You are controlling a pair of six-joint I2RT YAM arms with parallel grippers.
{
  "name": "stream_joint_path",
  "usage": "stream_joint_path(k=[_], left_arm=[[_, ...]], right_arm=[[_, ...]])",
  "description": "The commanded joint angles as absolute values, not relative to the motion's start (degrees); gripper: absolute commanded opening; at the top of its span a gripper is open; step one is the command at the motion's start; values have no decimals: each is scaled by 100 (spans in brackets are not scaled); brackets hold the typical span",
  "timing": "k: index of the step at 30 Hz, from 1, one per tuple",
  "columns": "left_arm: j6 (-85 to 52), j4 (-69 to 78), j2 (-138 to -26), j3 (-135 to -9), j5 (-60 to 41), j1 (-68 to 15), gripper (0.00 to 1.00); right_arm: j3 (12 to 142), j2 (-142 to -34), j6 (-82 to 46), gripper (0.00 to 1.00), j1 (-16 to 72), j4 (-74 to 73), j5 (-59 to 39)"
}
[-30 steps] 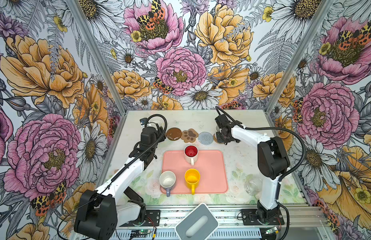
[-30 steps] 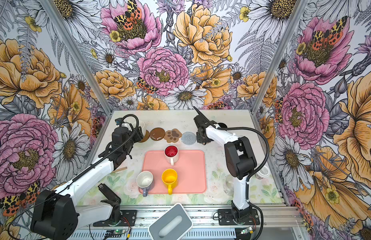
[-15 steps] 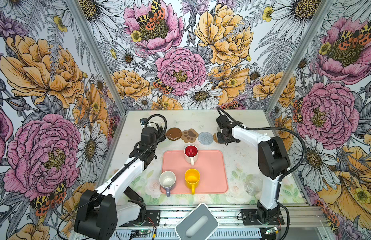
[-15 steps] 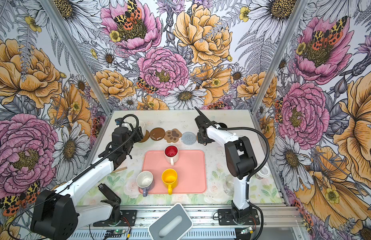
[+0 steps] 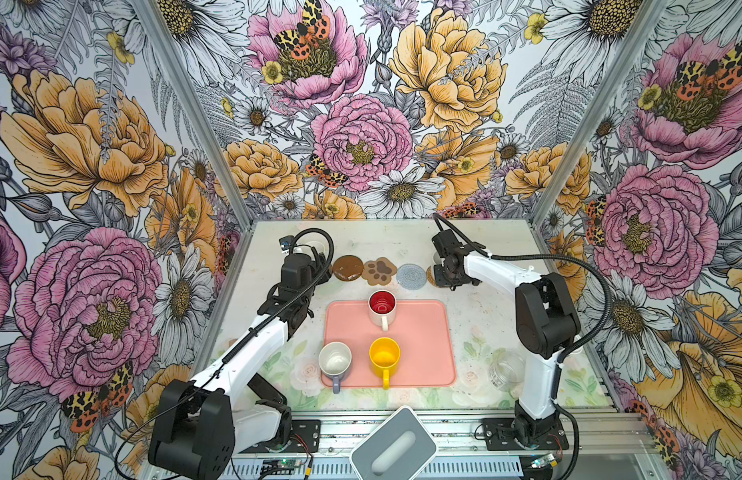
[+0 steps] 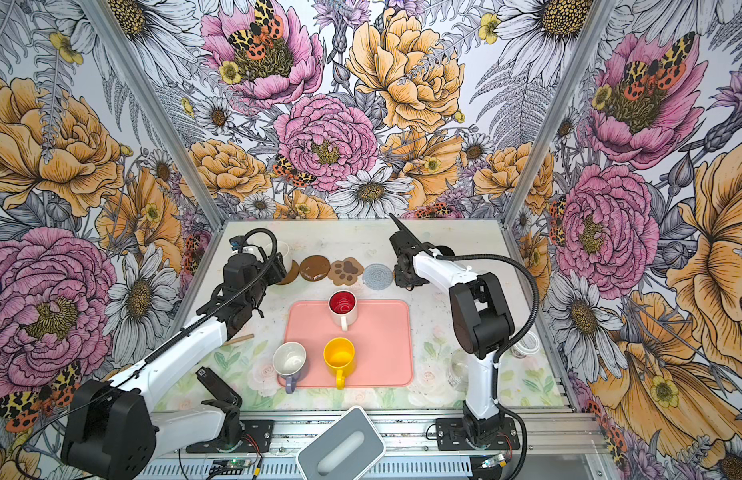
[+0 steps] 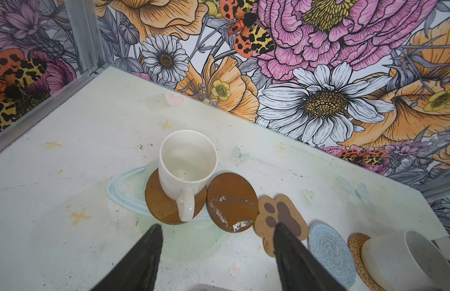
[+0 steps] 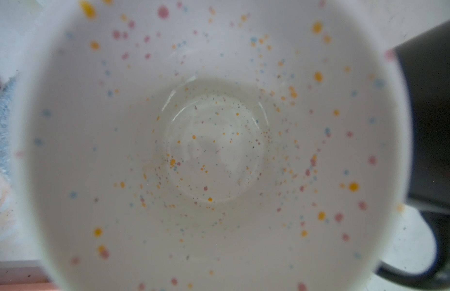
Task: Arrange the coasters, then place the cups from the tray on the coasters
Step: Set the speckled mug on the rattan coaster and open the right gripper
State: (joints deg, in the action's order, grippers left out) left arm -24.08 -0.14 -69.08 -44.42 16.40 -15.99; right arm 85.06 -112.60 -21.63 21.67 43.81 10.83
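A row of coasters lies behind the salmon tray (image 5: 427, 345): a brown disc (image 5: 348, 267), a paw shape (image 5: 379, 271) and a grey-blue round (image 5: 411, 276). In the left wrist view a plain white cup (image 7: 187, 163) stands on another brown disc (image 7: 158, 201). My left gripper (image 7: 216, 231) hangs open just short of its handle. The speckled cup (image 7: 405, 262) leans on a tan woven coaster (image 7: 357, 254), and my right gripper (image 5: 446, 274) holds it from above. Its inside (image 8: 214, 141) fills the right wrist view and hides the fingers. A black cup (image 8: 433, 126) stands beside it. On the tray are red-inside (image 5: 382, 305), lavender (image 5: 335, 360) and yellow (image 5: 384, 356) cups.
A clear glass jar (image 5: 504, 370) stands right of the tray by the right arm's base. A grey box (image 5: 392, 451) sits at the front edge. A wooden stick (image 6: 238, 339) lies under the left arm. Flowered walls close in the back and sides.
The right gripper has shifted very slightly with the speckled cup. The left arm has not moved.
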Motion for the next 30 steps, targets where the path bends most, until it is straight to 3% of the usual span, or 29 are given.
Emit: stream_joint_path(k=[1,12,14,18,26,30], left_arm=[[-2435,21,-6782,-4368,1600,-1548,71],[-2426,27,-6801,-4382,1596,-1554,71],[-2425,26,-6803,-4382,1591,-1554,71],[-2417,26,-6798,-4388,1591,-1549,71],[-2426,23,-6774,-4383,1582,-1548,71],[-2426,14,-6756,-4370,1589,-1555,71]], right_arm=[[8534,-11184,-2283,0,2127,3942,1151],[8464,-11233,-2314,0,2134,3948,1171],[8447,-11211,-2324,13,2127,3947,1195],[8398,-11154,-2337,29,2128,3948,1217],[8310,-10984,-2374,49,2130,3946,1222],[8229,-10793,-2405,53,2141,3950,1219]])
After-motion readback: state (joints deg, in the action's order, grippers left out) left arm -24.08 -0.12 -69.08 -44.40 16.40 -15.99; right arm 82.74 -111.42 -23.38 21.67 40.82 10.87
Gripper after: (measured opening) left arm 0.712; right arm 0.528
